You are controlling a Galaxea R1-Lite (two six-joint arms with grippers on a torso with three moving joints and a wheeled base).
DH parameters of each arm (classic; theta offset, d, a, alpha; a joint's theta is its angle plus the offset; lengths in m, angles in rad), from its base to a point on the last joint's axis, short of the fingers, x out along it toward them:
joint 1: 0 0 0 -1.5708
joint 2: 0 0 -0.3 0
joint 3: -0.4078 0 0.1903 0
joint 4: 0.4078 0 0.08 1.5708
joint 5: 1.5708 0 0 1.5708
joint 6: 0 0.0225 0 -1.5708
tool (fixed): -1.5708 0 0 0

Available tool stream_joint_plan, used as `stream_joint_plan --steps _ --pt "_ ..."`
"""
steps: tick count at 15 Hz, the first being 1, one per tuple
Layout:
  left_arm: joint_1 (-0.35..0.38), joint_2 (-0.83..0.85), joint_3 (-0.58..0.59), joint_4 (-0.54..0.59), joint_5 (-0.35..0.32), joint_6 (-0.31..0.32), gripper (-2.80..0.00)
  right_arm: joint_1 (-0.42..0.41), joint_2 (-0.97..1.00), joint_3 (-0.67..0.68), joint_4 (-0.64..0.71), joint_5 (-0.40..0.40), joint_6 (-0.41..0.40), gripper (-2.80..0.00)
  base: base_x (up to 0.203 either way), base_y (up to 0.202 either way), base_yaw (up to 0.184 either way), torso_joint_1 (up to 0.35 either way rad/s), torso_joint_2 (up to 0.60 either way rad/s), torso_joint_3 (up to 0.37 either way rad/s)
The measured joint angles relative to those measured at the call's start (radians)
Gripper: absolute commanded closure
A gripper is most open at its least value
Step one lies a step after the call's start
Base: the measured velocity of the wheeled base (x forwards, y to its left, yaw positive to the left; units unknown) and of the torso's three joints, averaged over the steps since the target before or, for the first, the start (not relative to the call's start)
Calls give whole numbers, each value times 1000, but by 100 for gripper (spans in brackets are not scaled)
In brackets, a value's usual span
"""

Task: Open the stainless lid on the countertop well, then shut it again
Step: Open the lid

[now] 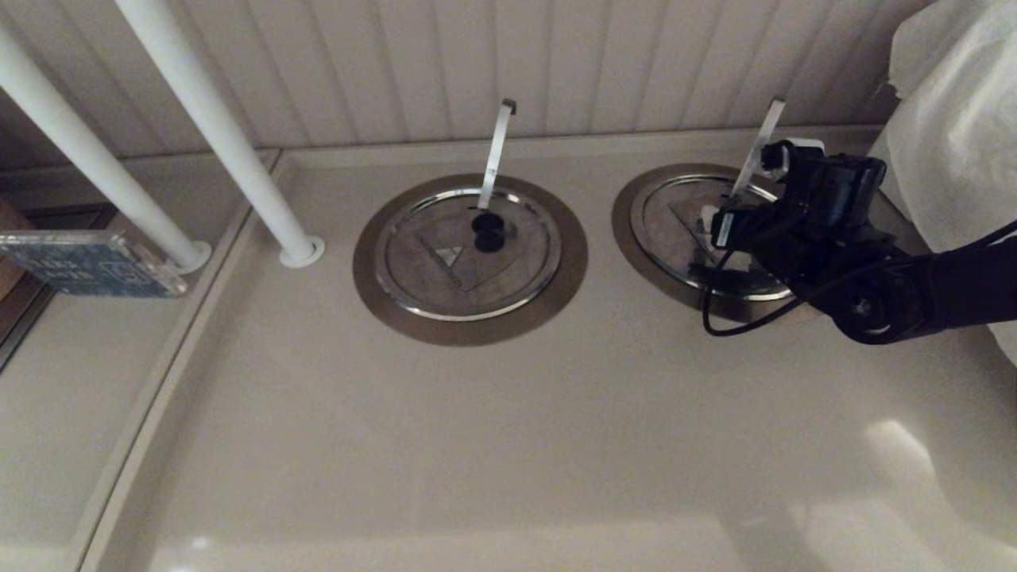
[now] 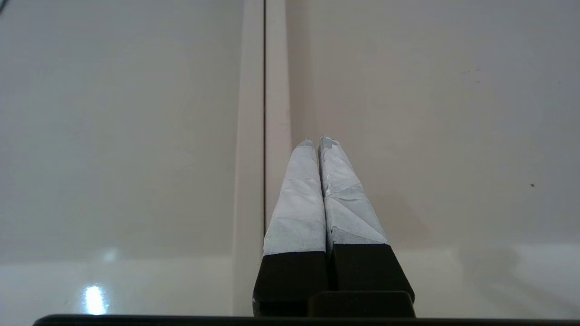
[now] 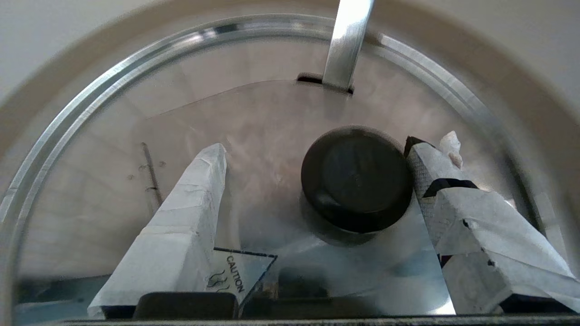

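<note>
Right gripper [image 3: 317,167] spread over the knob [image 3: 357,177] of the stainless lid [image 1: 699,238] — lid seated flat on the countertop well [image 1: 632,226], at the far right of the counter [image 1: 477,445].

The 2 taped fingers [image 3: 181,226] stand wide apart with the black knob between them: 1 fingertip touches the knob's side, the other is well clear, so nothing is clamped. The leaning steel strip [image 1: 759,147] rises from a slot on the far side of the knob. A caution label [image 3: 238,276] shows on the lid near the gripper. To the left sits the twin lid [image 1: 469,253], its strip meeting its knob. The left gripper [image 2: 319,142] — fingers pressed together, holding nothing — hangs over bare counter beside a seam [image 2: 264,113].
</note>
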Motion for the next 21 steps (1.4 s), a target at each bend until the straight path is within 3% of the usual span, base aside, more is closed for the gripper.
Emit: stream_joint_plan --steps 21 --pt "0 0 0 0 0 0 0 40 -24 -45 1 -14 29 -280 0 0 0 0 0 0"
